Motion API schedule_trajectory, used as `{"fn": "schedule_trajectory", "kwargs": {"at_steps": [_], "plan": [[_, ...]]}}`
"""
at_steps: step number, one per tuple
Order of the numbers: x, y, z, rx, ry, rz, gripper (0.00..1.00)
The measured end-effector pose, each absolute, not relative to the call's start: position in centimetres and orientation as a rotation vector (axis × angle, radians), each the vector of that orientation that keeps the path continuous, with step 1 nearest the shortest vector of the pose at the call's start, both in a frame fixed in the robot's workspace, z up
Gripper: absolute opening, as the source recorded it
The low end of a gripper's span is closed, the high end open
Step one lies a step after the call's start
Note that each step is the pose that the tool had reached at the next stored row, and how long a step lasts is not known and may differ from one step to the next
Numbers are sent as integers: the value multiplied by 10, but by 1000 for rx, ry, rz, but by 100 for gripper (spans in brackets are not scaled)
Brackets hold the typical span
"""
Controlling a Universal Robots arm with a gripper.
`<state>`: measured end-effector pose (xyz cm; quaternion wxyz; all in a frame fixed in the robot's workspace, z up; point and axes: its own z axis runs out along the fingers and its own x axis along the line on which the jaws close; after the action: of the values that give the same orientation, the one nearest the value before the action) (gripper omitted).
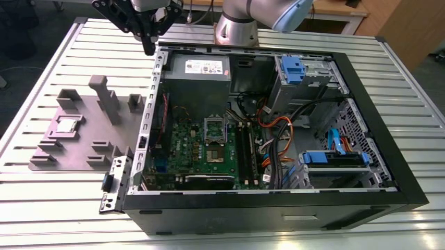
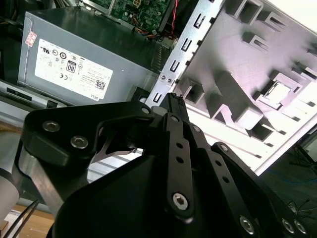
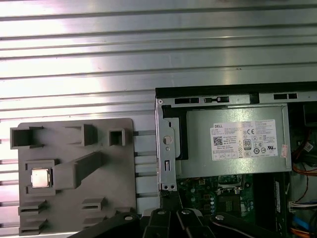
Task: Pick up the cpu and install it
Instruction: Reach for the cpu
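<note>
The cpu [image 1: 68,125] is a small shiny square chip lying flat in a square pocket of the grey fixture plate [image 1: 83,153], at the exterior view's left of the open computer case. Both wrist views show the cpu [image 2: 277,91] [image 3: 41,177] in that pocket. My gripper [image 1: 149,50] hangs high above the case's far left corner, well away from the chip. Its black fingers [image 2: 174,99] are shut together with nothing between them. Inside the case, the green motherboard [image 1: 208,148] carries a silver hinged socket frame [image 1: 214,126].
The black case [image 1: 278,208] lies open on the slatted metal table [image 1: 41,208]. A grey power supply box [image 1: 198,70] [image 3: 237,144] fills its far left corner. Drive bays with blue clips [image 1: 334,159] and cable bundles [image 1: 278,130] crowd its right side. Upright posts [image 1: 106,99] rise from the fixture plate.
</note>
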<state>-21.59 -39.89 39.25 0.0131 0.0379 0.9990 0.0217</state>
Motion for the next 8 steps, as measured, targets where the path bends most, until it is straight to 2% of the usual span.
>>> {"fn": "schedule_trajectory", "kwargs": {"at_steps": [8], "plan": [[-218, -399, 392, 118, 3112, 68, 11]]}}
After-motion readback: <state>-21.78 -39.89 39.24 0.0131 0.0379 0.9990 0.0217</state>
